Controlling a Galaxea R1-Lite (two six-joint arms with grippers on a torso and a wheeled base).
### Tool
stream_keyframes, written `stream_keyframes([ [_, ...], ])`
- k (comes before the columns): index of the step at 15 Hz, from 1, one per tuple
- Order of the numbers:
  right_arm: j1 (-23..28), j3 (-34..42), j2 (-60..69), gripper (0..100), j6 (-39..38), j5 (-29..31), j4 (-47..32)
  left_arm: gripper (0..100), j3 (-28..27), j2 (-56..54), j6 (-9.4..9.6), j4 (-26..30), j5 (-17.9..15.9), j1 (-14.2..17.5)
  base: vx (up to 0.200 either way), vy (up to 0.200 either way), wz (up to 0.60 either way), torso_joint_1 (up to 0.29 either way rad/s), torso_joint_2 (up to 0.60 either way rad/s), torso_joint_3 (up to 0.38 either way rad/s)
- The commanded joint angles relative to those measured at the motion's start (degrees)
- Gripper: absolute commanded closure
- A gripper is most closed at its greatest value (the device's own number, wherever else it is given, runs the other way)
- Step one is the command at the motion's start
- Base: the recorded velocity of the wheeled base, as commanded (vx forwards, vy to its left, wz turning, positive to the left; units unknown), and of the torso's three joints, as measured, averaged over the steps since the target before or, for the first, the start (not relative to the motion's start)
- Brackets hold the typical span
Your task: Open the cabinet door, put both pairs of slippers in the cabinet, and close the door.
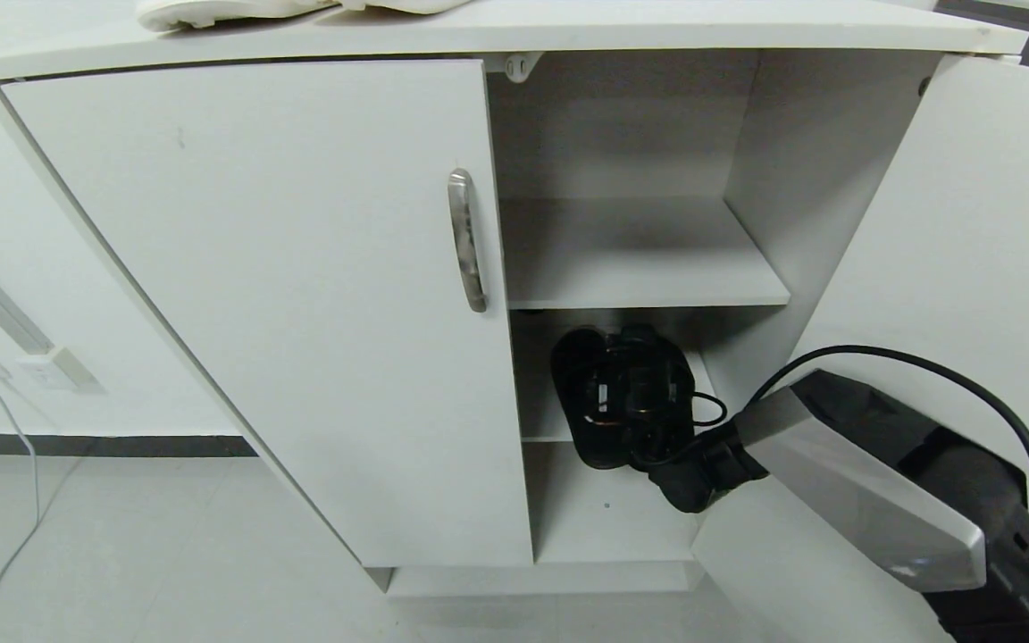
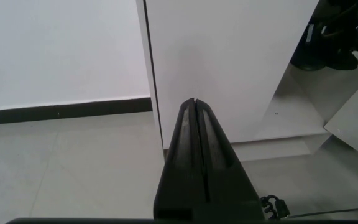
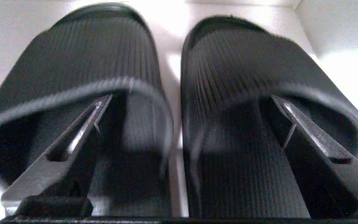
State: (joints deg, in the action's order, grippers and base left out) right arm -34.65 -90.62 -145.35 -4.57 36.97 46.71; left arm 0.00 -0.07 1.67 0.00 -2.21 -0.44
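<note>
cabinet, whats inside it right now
A pair of black slippers at the lower shelf, with the right gripper open, one finger tucked under each strap. Whatever is in the left half is hidden behind the shut left door.

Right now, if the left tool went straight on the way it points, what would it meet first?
Most likely the left cabinet door, which is closed. The left tool, shut, aims at the lower part of that white panel, with nothing visible between them. How far off the door stands is hard to judge.
</note>
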Motion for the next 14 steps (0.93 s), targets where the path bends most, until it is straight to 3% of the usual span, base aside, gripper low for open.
stream_keyframes([
  [1, -2.6, 10.7, 8.1, 0, 0.1, 0.0, 4.1, 100, 0.0, 0.1, 0.0, 0.0, 0.0, 0.0, 0.0, 0.0, 0.0, 0.0, 0.0, 0.0],
  [7, -8.9, 38.1, 19.8, 0, 0.1, -0.1, 19.0, 100, 0.0, 0.1, 0.0, 0.1, 0.0, 0.0, 0.0, 0.0, 0.0, 0.0, 0.0, 0.0],
  [9, -10.0, 44.0, 21.2, 0, 0.2, -1.4, 24.1, 100, 0.0, 0.1, 0.0, 0.0, -0.1, 0.1, -0.2, 0.0, 0.0, -0.002, 0.0, 0.002],
  [14, -10.7, 47.6, 22.6, 0, 0.9, -3.3, 27.1, 100, 0.0, 0.1, 0.0, 0.0, -0.1, 0.0, -0.2, 0.0, 0.0, 0.0, 0.0, 0.003],
])
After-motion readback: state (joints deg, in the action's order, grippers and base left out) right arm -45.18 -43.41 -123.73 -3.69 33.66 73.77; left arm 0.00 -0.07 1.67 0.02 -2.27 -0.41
